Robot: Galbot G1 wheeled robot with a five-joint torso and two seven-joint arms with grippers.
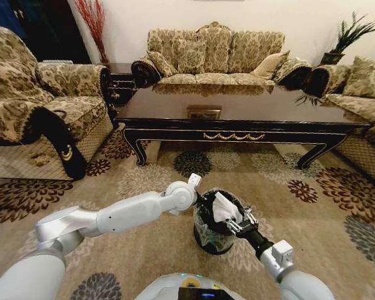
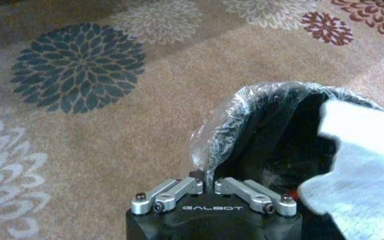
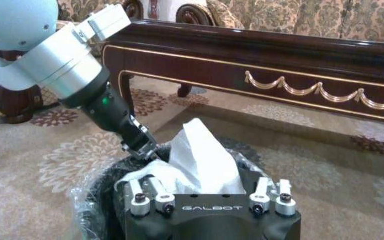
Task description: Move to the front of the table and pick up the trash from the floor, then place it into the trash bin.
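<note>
Trash (image 3: pixel 202 155) above GALBOT-marked right claw (image 3: pixel 209 192)

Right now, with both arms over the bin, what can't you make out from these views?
- Bin's inside: in the head view the white paper and right end effector cover the trash bin mouth; in the left wrist view it is dark.
- Floor under the table: shadowed in the head view, so litter there can't be judged.
- Left end effector pinches the bag rim.

bin (image 1: pixel 211 240) floor hidden by paper (image 1: pixel 224 208); R pincer (image 3: pixel 205 192) tips visible
</note>
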